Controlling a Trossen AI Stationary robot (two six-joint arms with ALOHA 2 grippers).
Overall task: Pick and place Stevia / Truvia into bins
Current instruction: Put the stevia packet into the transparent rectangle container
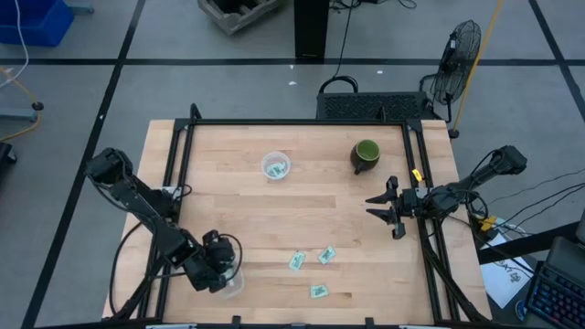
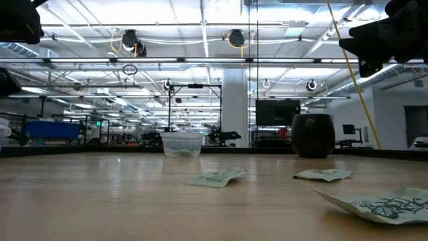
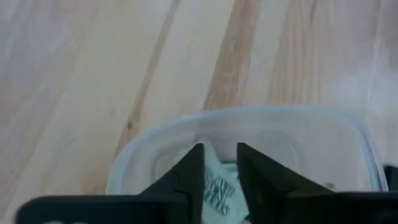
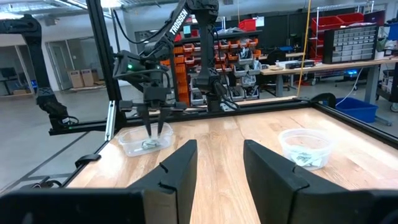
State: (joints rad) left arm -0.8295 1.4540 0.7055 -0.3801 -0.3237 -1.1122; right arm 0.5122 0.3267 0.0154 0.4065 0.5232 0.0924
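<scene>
Hovering our left gripper inside the oval tub at the counter's near left, jaws slightly parted and empty above dropped sachets, we risk snagging the rim — three sachets wait near centre; right gripper idles open.

Legible text, one item:

1. "TROSSEN", white capital letters running lengthwise along the dark upper link of the left arm, read in the right wrist view.

Print present but not readable:

2. Sachets on the table: green markings on white paper, lettering too small to make out in the low and high views.
3. Sachet in the tub: dark green print between the left gripper's fingers, not decipherable.
</scene>
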